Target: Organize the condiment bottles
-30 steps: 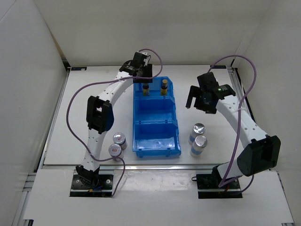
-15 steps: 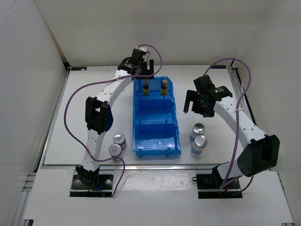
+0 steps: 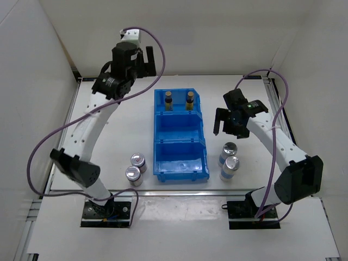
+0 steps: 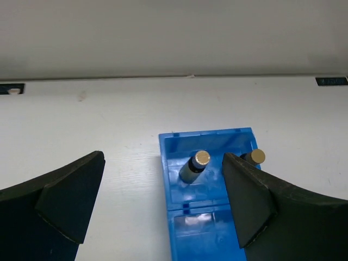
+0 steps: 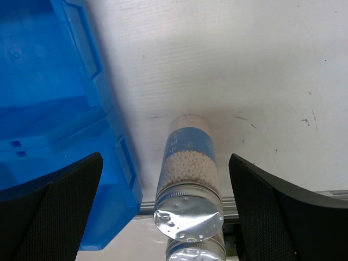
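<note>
White table, jar beneath right gripper

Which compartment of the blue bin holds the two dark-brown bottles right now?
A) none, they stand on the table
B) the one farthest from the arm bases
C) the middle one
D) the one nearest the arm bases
B: in the top view one dark-brown bottle and the other dark-brown bottle stand upright side by side in the far compartment of the blue bin.

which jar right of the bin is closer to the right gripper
The jar farther from the near table edge; the open right gripper hovers close by it, while the other jar stands beyond it.
</note>
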`<action>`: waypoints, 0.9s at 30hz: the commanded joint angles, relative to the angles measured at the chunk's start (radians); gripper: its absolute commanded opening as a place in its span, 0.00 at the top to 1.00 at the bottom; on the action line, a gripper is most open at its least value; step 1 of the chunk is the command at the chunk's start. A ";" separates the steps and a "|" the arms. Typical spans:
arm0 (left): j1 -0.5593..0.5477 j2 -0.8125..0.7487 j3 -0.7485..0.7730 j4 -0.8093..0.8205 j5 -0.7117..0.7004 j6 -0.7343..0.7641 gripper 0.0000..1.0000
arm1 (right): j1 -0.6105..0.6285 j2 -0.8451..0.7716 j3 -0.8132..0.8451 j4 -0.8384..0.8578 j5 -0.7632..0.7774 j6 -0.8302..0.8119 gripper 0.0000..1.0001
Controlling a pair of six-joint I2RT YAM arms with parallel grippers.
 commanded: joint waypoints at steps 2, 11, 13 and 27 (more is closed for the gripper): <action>-0.001 -0.121 -0.219 -0.015 -0.102 0.031 0.00 | 0.016 -0.007 -0.043 -0.043 0.007 -0.010 0.00; 0.028 -0.325 -0.606 0.116 -0.071 -0.021 0.00 | 0.025 -0.016 -0.087 -0.043 0.019 0.010 0.11; 0.028 -0.325 -0.606 0.126 -0.071 -0.021 0.00 | 0.034 -0.007 -0.098 -0.043 0.028 0.010 0.12; 0.028 -0.402 -0.686 0.171 -0.090 -0.002 0.00 | 0.095 0.013 -0.126 -0.085 0.051 0.070 0.20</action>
